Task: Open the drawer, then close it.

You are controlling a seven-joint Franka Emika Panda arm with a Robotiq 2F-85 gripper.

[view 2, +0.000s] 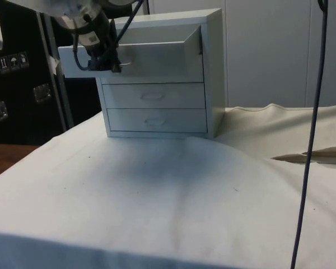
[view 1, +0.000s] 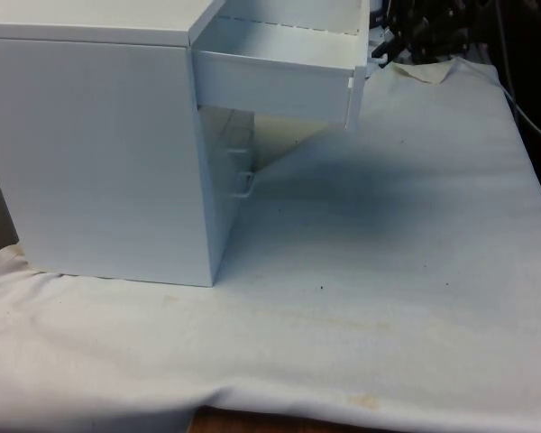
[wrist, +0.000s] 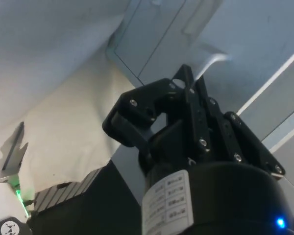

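Side view shows the black gripper [view 2: 109,56] at the front of the top drawer [view 2: 140,53], its fingers closed together on the small handle [view 2: 124,64] there. From the wrist camera the fingers [wrist: 193,105] meet at their tips around the pale curved handle [wrist: 213,61], with almost no gap between them. That top drawer is pulled well out of the white chest of drawers [view 2: 207,73], its front standing clear of the two drawers below, the middle drawer [view 2: 154,95] and the bottom drawer [view 2: 157,120], which sit flush and shut. In the front view the open drawer [view 1: 279,77] juts out toward the front view's right from the chest [view 1: 99,153], which stands on the white cloth [view 1: 388,298].
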